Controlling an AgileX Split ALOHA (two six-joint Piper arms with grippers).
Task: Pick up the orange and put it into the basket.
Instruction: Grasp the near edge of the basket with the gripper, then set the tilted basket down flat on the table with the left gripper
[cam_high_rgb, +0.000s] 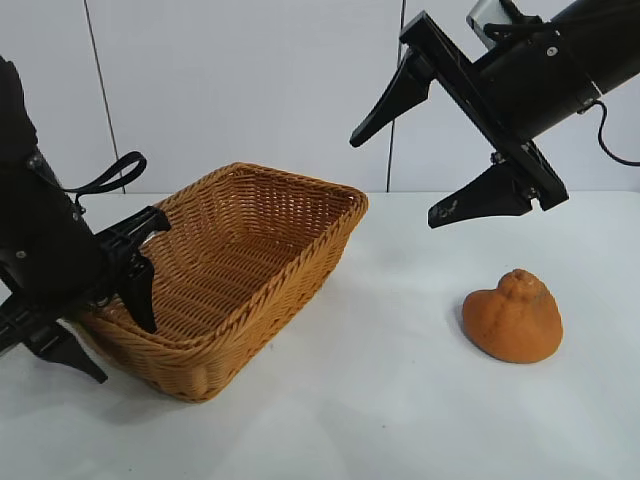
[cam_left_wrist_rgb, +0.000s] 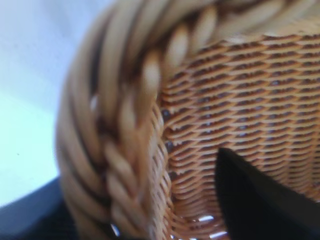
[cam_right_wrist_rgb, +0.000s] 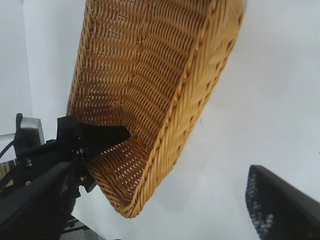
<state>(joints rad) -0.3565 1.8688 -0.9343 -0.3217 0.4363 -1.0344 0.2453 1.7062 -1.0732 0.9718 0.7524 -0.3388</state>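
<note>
Orange (cam_high_rgb: 512, 316): on white table (cam_high_rgb: 400, 400), well apart from wicker basket (cam_high_rgb: 240, 270), knobbly neck up | Right gripper (cam_high_rgb: 435, 170): raised above the table between basket and orange, fingers spread wide, holding nothing | Left gripper (cam_high_rgb: 125, 290): straddling the basket's near-left rim, one finger inside, one outside, spread.
</note>
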